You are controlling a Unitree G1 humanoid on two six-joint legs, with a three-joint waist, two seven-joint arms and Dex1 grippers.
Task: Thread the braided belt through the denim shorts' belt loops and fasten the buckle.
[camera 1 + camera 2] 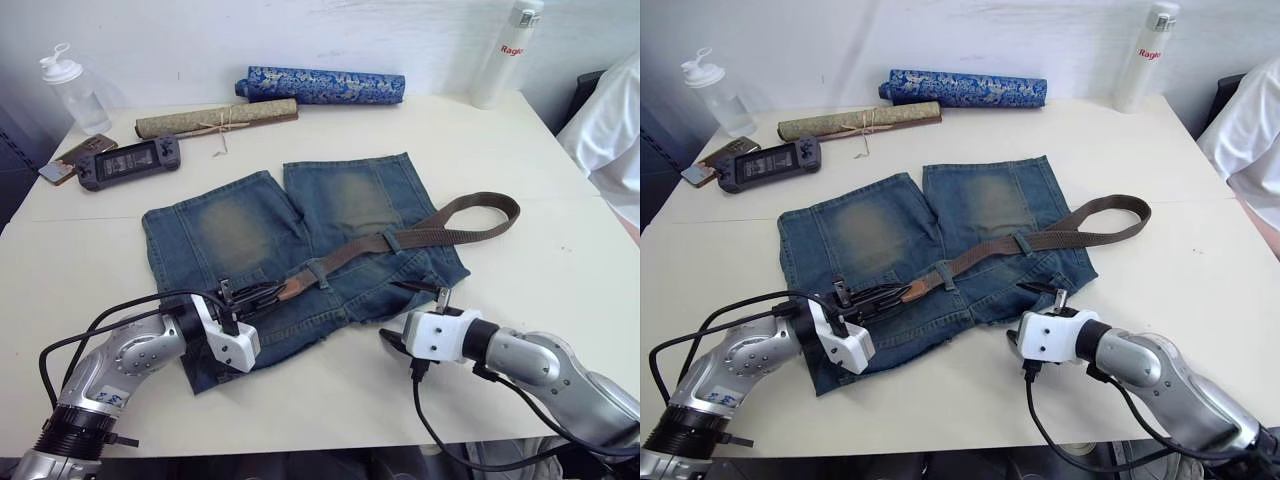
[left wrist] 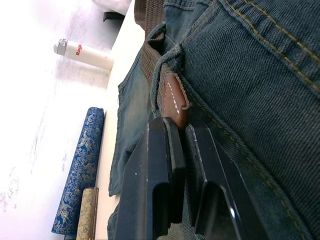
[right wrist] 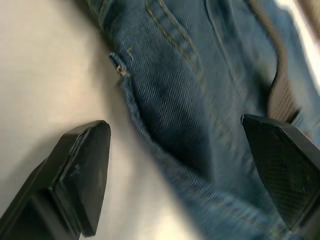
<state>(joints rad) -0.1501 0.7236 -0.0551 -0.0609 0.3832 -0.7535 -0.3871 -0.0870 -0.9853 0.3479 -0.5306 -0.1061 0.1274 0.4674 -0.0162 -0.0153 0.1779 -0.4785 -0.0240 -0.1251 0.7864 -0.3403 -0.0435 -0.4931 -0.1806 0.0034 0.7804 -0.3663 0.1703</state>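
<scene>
Now the denim shorts (image 1: 300, 240) lie flat mid-desk, waistband twd the near edge. The braided belt (image 1: 420, 235) runs along it thru two belt loops (image 1: 391, 241), long axis left-right. Left gripper (image 2: 180, 131) is clenched on its tan tip (image 2: 172, 97). Right gripper (image 3: 190, 165) is wide apart, nothing held, just beside the waistband.

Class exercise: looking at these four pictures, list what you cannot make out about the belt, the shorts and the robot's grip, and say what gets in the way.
- Buckle: not made out in either eye view along the belt.
- Belt tip: left wrist view, its end sits behind the left gripper's fingers.
- Waistband of the shorts: eye views, partly covered by both arms.
- Person at the table's edge: cut off by the frame.
- Right gripper: open, over blurred denim.
</scene>
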